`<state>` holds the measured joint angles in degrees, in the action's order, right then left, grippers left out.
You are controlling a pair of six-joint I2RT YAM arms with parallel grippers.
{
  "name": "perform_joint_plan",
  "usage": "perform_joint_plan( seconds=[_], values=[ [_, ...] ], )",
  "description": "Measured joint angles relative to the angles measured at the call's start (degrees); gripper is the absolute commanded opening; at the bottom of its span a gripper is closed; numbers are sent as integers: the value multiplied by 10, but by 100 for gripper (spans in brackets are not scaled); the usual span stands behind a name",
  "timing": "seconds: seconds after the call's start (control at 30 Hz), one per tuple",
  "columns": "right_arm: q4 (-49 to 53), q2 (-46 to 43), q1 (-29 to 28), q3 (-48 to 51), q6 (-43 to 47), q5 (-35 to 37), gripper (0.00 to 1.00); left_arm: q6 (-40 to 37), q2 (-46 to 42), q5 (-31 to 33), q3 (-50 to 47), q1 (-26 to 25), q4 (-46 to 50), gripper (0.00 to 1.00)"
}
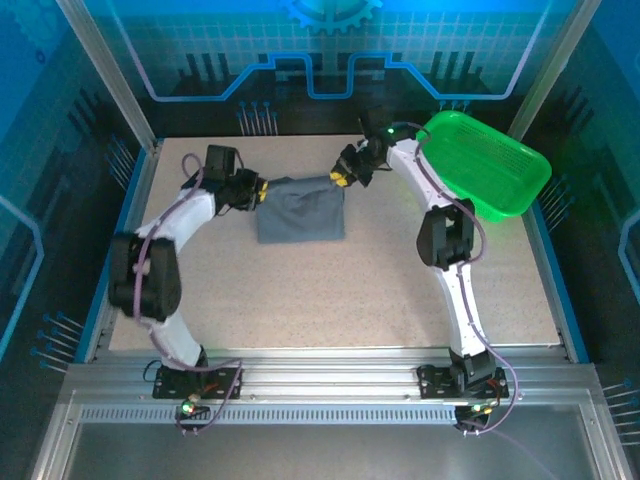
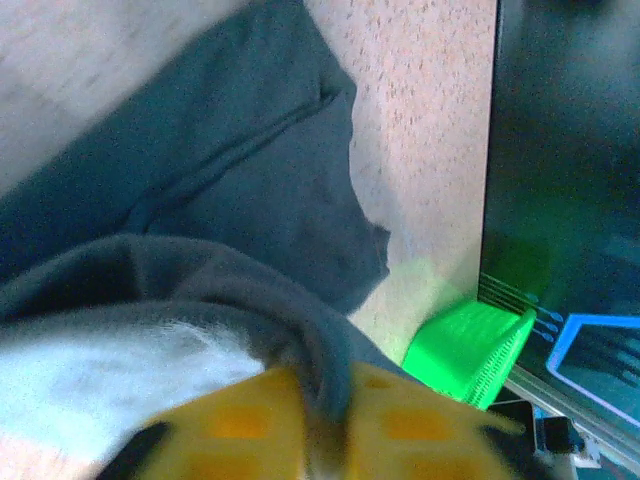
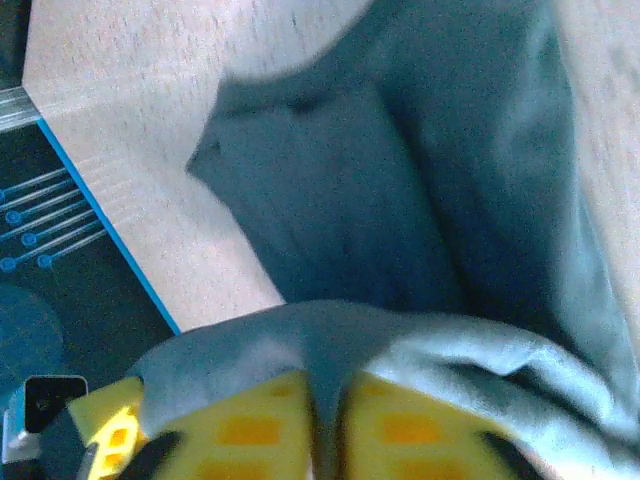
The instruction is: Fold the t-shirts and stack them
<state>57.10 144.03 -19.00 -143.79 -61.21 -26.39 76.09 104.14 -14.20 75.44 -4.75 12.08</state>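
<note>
Tabletop (image 1: 350, 295): left end effector (image 1: 262, 190), right end effector (image 1: 338, 178) pinch t-shirt (image 1: 300, 212).

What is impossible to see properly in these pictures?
- Top view: how many layers the folded t-shirt has; too small.
- Left wrist view: left pincer tips, blurred and covered by the pinched cloth.
- Right wrist view: right pincer tips, covered by cloth likewise.

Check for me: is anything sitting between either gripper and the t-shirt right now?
Nothing visible. The left gripper and right gripper each pinch the far edge of the t-shirt directly between their yellow fingers. The green basket sits apart at the far right corner.
</note>
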Motion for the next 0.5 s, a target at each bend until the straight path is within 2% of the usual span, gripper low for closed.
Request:
perform_joint_plan(
  seconds=[0.07, 0.1, 0.23, 0.33, 0.5],
  values=[
    [-12, 56, 11, -44, 0, -11, 56, -17, 59, -16, 29, 11, -26, 44],
    [-19, 81, 17, -60, 7, -17, 61, -24, 82, -24, 37, 17, -38, 50],
    [-35, 108, 38, -54, 53, -24, 65, -53, 98, -29, 29, 32, -58, 53],
    [-64, 60, 50, 24, 87, -26, 65, -76, 54, -30, -9, 35, -86, 52],
    [-120, -128, 52, 268, 128, -15, 62, -90, -103, -31, -155, 28, -93, 51]
  ],
)
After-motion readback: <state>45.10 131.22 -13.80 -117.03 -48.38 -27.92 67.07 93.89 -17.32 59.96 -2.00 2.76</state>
